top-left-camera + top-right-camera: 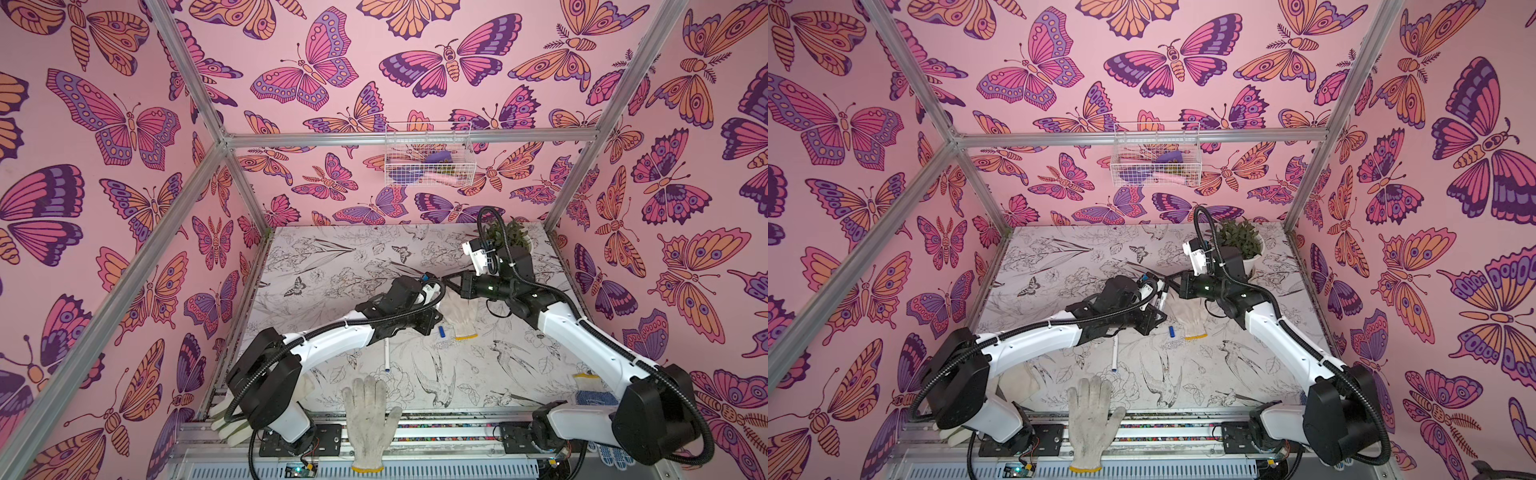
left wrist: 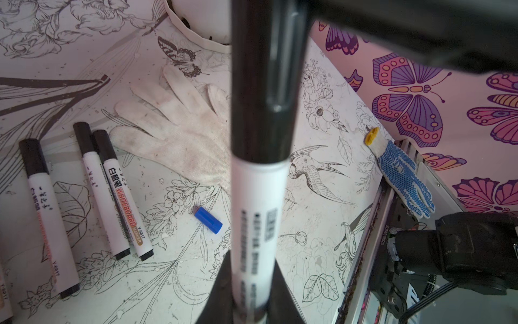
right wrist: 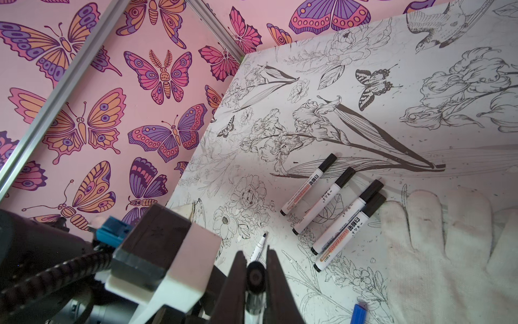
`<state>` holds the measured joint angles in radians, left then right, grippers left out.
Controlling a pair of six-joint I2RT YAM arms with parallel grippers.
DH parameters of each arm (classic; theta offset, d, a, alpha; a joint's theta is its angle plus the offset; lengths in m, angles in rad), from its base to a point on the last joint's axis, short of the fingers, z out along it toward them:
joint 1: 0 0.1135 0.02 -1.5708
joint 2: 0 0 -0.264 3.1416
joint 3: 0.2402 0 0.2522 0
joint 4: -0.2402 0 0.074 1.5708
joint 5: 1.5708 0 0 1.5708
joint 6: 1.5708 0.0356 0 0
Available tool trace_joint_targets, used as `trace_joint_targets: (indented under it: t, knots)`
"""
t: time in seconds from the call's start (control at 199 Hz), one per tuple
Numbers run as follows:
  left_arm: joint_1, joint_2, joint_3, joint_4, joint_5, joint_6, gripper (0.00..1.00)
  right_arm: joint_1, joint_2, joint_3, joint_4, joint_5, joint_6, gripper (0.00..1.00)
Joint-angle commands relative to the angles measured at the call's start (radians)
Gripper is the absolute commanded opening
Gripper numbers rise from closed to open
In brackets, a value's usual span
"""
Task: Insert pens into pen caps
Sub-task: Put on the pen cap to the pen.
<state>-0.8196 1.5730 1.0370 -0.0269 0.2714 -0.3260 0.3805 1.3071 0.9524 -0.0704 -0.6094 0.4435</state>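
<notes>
My left gripper (image 2: 252,280) is shut on the white barrel of a pen (image 2: 258,210) held in the air above mid-table. A black pen cap (image 2: 263,98) sits on the pen's far end, and my right gripper (image 3: 255,276) is shut on that cap. In both top views the two grippers meet tip to tip (image 1: 440,284) (image 1: 1167,286). A loose blue cap (image 1: 442,332) (image 3: 358,314) lies on the table below them. An uncapped pen (image 1: 386,353) (image 3: 259,246) lies nearer the front. Several capped pens (image 3: 333,210) (image 2: 112,193) lie side by side.
A white knit glove (image 1: 459,320) lies under the grippers, another (image 1: 370,415) at the front edge, and a blue-dotted one (image 2: 403,179) by the right rail. A potted plant (image 1: 513,235) stands at the back right. A wire basket (image 1: 428,153) hangs on the back wall.
</notes>
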Motion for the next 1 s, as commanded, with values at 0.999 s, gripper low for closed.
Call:
trace_joint_targets:
  t: [0.999]
  knots:
    - [0.079, -0.032, -0.036, 0.289, -0.094, -0.074, 0.00, 0.061, 0.117, -0.037, -0.487, -0.103, -0.087, 0.04]
